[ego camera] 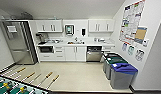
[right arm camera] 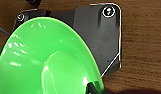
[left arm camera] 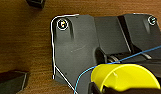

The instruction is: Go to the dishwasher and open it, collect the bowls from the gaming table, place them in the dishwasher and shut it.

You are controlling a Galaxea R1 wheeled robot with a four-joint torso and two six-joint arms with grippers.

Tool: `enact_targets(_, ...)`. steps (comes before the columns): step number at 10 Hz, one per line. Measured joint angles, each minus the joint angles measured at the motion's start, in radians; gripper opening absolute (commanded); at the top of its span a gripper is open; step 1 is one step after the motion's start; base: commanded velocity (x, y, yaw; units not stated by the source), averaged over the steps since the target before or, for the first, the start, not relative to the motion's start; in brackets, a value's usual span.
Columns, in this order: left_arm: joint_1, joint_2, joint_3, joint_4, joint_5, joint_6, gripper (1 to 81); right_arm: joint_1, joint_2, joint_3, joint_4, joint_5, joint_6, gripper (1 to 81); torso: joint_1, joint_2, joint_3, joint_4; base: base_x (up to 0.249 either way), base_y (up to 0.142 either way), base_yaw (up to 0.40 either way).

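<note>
We carry both bowls: the yellow bowl sits in our left tool, whose dark finger rises at its rim, and the green bowl is pinched at its edge by our right tool, where a dark fingertip laps over the rim. Each hangs over our brown wood-grain base deck, which suits a carrying posture: the arms are tucked low and the bowls gripped by the rim so we can drive with them. The dishwasher stands at the far wall under the worktop, right of the white cabinet doors and the sink; from here its steel front looks upright, though we cannot say for sure that it is shut. Judging by that, the run across the pale floor is what remains before loading. At far left is the tall fridge. Near left, the foosball table pokes its rods and wooden handles out over the floor, so we should keep clear of them. On the right, the bins, one with a blue lid, stand along the wall just right of the dishwasher and narrow the room beside its door.
</note>
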Motion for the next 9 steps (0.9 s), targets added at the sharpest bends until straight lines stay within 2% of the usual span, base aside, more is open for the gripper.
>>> enact_targets(9, 0.001, 0.002, 0.001, 0.000, 0.001, 0.000, 1.0, 0.000, 0.001, -0.002, 0.000, 0.003, 0.000, 1.0, 0.000, 0.000, 0.000, 0.000, 0.133, 0.000, 0.000)
